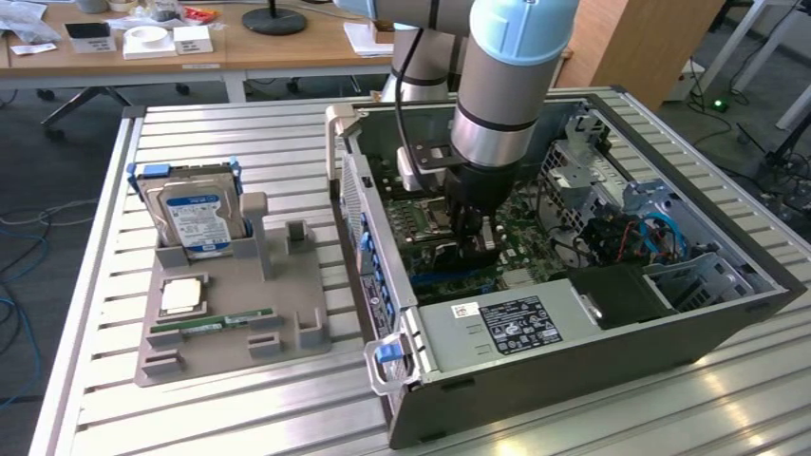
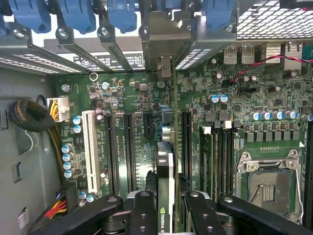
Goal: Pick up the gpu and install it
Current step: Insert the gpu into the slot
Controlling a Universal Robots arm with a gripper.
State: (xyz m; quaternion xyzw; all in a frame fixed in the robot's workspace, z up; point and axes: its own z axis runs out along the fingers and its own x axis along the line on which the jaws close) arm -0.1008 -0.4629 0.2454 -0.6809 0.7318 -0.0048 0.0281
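GPU is gripped edge-on between the claw fingers, inside the open PC case right of centre in the exterior view. Card is held on edge just above the motherboard, between black expansion slots, its long axis aligned with them. Its bracket end points to the blue-clipped rear case wall. Little room is left either side.

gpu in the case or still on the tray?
In the case: the gripper holds the gpu edge-on above the motherboard slots. Seated or not: cannot tell.
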